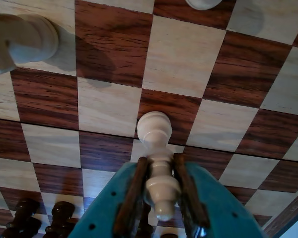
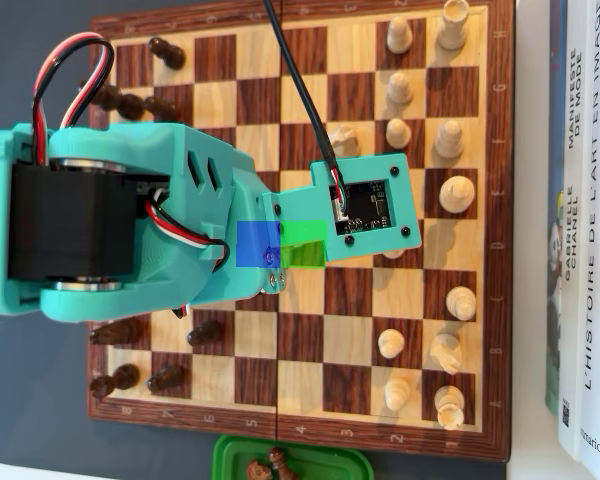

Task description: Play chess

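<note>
In the wrist view, the teal gripper [image 1: 161, 198] entered from the bottom edge, its two brown-padded fingers [image 1: 131, 198] clamped on the stem of a tall white piece [image 1: 156, 148]. The piece lay tilted, its round base pointing up the picture over the seam between a dark and a light square of the chessboard [image 1: 179, 54]; whether it touched the board could not be told. A blurred white piece [image 1: 22, 39], too close to name, filled the upper left corner, and the base of another white piece [image 1: 203, 4] showed at the top edge. Several dark pieces [image 1: 39, 220] stood at the lower left.

In the overhead view, the teal arm [image 2: 140, 215] reached from the left across the middle of the chessboard [image 2: 300, 420], and its wrist camera board [image 2: 365, 205] covered the gripper, so neither the grip nor the held piece showed there. White pieces [image 2: 450, 140] stood in two columns along the right side of the board, with dark pieces [image 2: 130, 105] at the left, partly under the arm. A green tray [image 2: 230, 460] holding captured dark pieces [image 2: 268, 465] sat just below the board. Books [image 2: 590, 240] lay beside the board's right edge on the worktop [image 2: 35, 430].
</note>
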